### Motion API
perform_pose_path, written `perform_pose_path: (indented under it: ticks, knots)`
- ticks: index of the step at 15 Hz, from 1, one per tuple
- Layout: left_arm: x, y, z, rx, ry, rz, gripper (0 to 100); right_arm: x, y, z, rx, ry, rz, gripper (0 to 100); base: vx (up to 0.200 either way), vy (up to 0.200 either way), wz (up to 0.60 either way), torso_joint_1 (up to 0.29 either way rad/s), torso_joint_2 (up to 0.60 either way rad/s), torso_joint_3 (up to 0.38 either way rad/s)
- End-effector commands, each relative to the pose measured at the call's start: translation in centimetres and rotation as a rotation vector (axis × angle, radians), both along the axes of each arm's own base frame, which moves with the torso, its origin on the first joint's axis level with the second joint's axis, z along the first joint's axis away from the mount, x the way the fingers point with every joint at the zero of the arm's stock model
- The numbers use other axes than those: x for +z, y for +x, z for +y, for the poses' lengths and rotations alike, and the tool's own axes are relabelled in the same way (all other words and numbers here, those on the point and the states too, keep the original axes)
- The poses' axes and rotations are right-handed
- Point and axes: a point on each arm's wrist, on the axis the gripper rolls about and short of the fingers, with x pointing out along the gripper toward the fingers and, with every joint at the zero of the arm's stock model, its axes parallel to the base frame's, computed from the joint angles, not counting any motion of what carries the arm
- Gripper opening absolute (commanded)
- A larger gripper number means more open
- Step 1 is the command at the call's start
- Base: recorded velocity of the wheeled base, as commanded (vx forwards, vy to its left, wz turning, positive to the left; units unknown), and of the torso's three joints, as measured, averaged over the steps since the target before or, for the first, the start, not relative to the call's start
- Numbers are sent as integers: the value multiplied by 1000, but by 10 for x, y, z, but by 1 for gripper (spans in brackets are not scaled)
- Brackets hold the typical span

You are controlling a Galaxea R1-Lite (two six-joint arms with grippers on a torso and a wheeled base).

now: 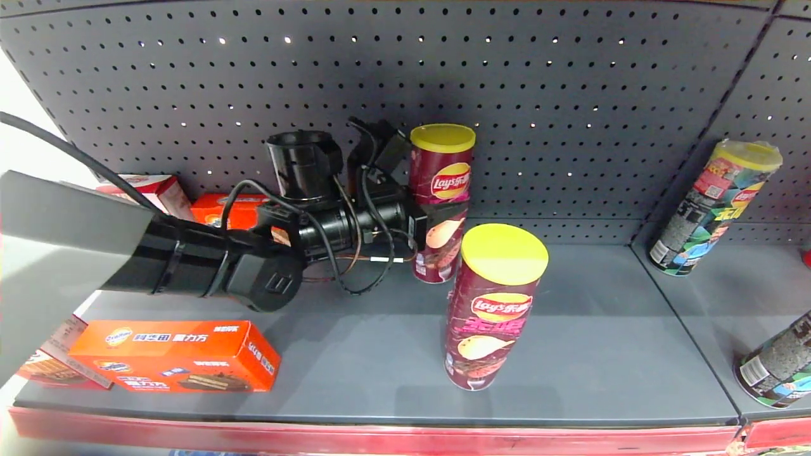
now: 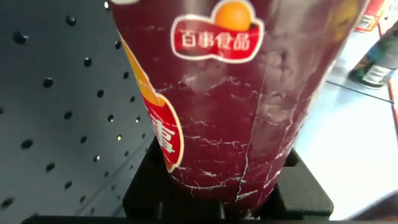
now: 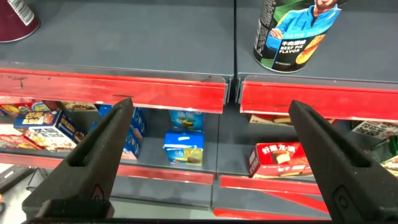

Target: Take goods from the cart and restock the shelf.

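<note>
The shelf is a grey deck with a holed back panel and a red front strip. My left arm comes in from the near left, across the deck toward the far side. My left gripper is clamped round the middle of a maroon chip can with a yellow lid. The can stands upright, its long axis vertical and crosswise to my jaws, just in front of the back panel. I cannot tell whether its base touches the deck.

A second maroon can stands upright to the near right of it, apart from my jaws. An orange box lies flat at the near left, under my arm's line.

I judge the next move is to let go and draw back along my arm, to the near left. That path stays away from the near can.

My right gripper is spread wide and empty, low before the front strip, well away from both cans.
</note>
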Motion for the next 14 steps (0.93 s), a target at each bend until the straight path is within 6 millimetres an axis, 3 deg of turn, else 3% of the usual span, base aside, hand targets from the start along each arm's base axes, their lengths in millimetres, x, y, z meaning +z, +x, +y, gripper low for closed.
perform_pose_path:
  ticks: [1, 8, 9, 14]
  knots:
    - [-14, 16, -9, -3, 5, 7, 0, 0, 0, 0, 2, 0, 4, 100, 0, 0, 0, 0, 0, 0]
    - [-32, 26, -15, -15, 14, 11, 0, 0, 0, 0, 2, 0, 4, 100, 0, 0, 0, 0, 0, 0]
    - [-34, 27, -15, -15, 15, 11, 100, 0, 0, 0, 1, 0, 4, 100, 0, 0, 0, 0, 0, 0]
    - [-36, 20, -10, -3, 27, 31, 100, 0, 0, 0, 1, 0, 4, 100, 0, 0, 0, 0, 0, 0]
